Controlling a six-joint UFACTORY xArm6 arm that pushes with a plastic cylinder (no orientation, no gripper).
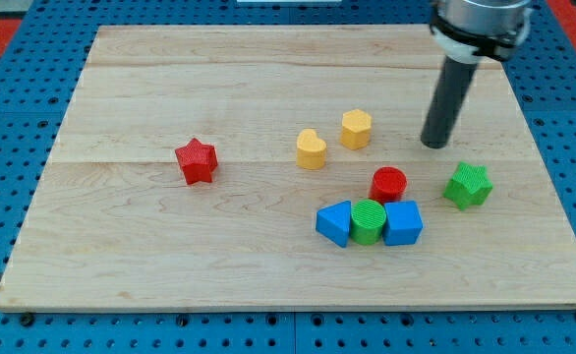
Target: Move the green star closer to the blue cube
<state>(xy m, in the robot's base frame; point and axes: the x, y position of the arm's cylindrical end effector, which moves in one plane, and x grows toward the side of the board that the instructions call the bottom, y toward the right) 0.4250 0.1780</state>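
Observation:
The green star [468, 186] lies at the view's right on the wooden board [170, 256]. The blue cube [403, 222] sits to its lower left, touching a green cylinder [369, 220]; a gap separates star and cube. My tip [433, 144] is above and to the left of the green star, not touching it, with the dark rod rising toward the view's top.
A blue triangular block [335, 223] touches the green cylinder's left side. A red cylinder [388, 184] stands just above the blue cube. A yellow heart [311, 149] and a yellow hexagon [356, 129] lie in the middle. A red star [197, 161] lies at the left.

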